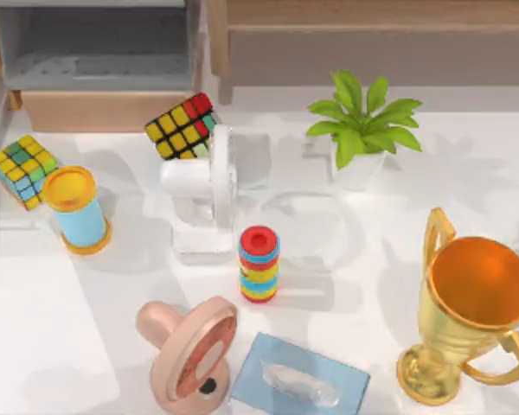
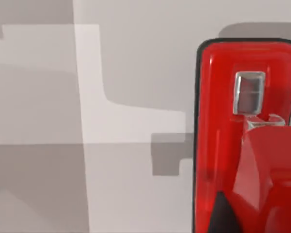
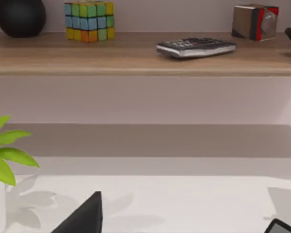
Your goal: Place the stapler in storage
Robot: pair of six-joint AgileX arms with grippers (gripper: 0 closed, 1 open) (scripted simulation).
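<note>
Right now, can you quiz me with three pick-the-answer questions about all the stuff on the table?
1. Where is the colour-ringed stack?
A. on the tissue box
B. on the table
C. inside the gold trophy

2. How many Rubik's cubes are in the top view?
A. two
B. one
C. four

3. How is the gold trophy standing?
A. upside down
B. lying on its side
C. upright

Answers:
1 B, because the stack stands on the white tabletop, behind the tissue box.
2 A, because one cube sits near the left edge and another is tilted near the middle back.
3 C, because its base is on the table and its open cup faces up.
</note>
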